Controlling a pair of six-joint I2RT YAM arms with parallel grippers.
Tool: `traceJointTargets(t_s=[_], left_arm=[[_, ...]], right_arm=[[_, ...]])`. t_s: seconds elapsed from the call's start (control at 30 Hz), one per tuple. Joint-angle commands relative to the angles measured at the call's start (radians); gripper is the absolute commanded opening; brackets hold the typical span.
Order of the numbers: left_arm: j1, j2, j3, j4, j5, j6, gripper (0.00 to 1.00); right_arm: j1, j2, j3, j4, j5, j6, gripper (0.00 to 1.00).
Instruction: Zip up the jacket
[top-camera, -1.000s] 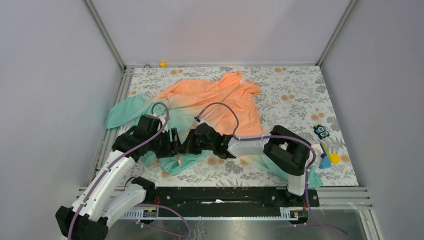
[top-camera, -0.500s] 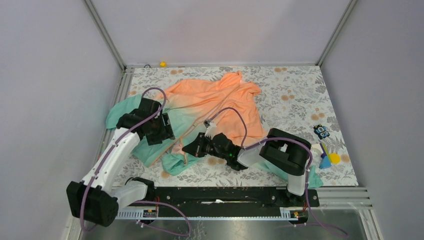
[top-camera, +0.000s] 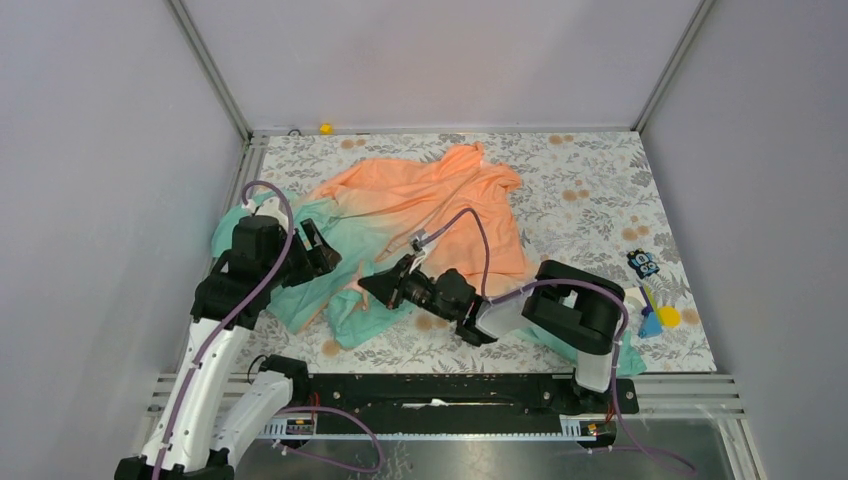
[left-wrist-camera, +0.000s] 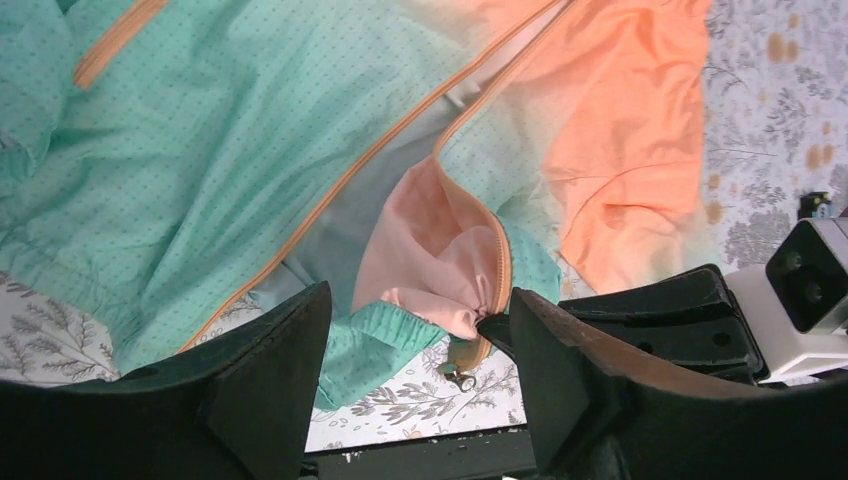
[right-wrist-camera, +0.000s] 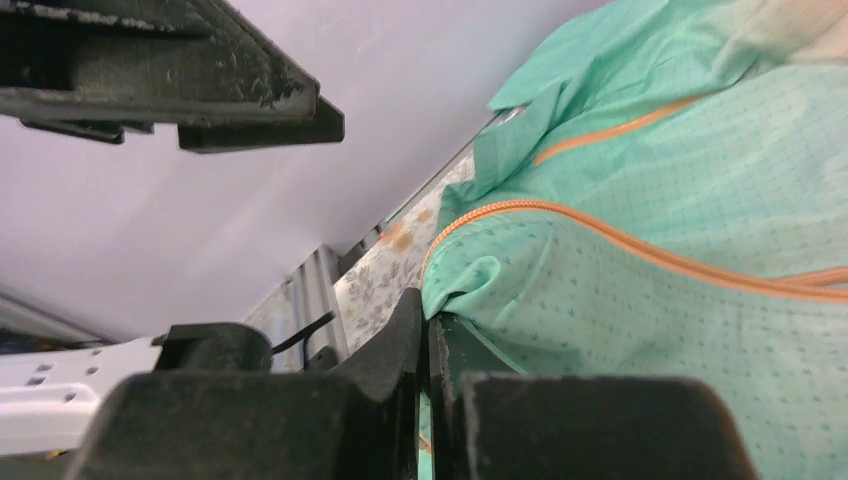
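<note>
Left hand (left-wrist-camera: 418, 300): released, empty, above the teal hem.
Next: it should probably catch the free zipper (left-wrist-camera: 330, 200) edge low and bring it beside the slider (left-wrist-camera: 462, 380), keeping both hems level.
Jacket (top-camera: 430, 195): unzipped, crumpled on the counter (top-camera: 590, 190), orange far, teal near.
Right hand (right-wrist-camera: 428, 320): clenched on the hem corner by the slider.

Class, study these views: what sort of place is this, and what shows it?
Probably a robotics lab test cell: left arm and right arm bolted to a rail, plain grey enclosing walls, a jacket on the table.
</note>
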Motion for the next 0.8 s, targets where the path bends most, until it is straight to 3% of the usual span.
traceJointTargets(t_s=[0.0, 0.1, 0.2, 0.27, 0.33, 0.4, 0.47, 0.6, 0.77], left_arm=[[0.003, -0.035, 0.012, 0.062, 0.067, 0.004, 0.7], [0.003, -0.08, -0.03, 0.114, 0.204, 0.014, 0.7], [0.004, -0.073, -0.077, 0.118, 0.325, 0.001, 0.64], [0.003, -0.08, -0.112, 0.127, 0.352, -0.029, 0.48], [0.003, -0.113, -0.132, 0.127, 0.328, -0.045, 0.35], [0.003, -0.145, -0.135, 0.113, 0.273, -0.062, 0.32], [0.003, -0.155, -0.107, 0.094, 0.22, -0.073, 0.35], [0.003, -0.094, -0.009, 0.008, 0.119, -0.046, 0.51], [0.005, 0.011, 0.102, -0.132, -0.222, -0.071, 0.71]], right_arm=[[0.038, -0.093, 0.076, -0.134, 0.188, -0.156, 0.0], [0.043, -0.074, 0.276, -0.517, 0.278, -0.148, 0.0], [0.043, -0.072, 0.281, -0.511, 0.271, -0.109, 0.0], [0.043, -0.081, 0.29, -0.508, 0.255, -0.071, 0.0], [0.043, -0.075, 0.342, -0.587, 0.245, -0.032, 0.0], [0.043, -0.069, 0.381, -0.624, 0.226, 0.0, 0.0], [0.043, -0.074, 0.381, -0.608, 0.203, 0.029, 0.0], [0.043, -0.124, 0.321, -0.567, 0.191, 0.055, 0.0], [0.043, -0.188, 0.152, -0.447, 0.212, 0.094, 0.0]])
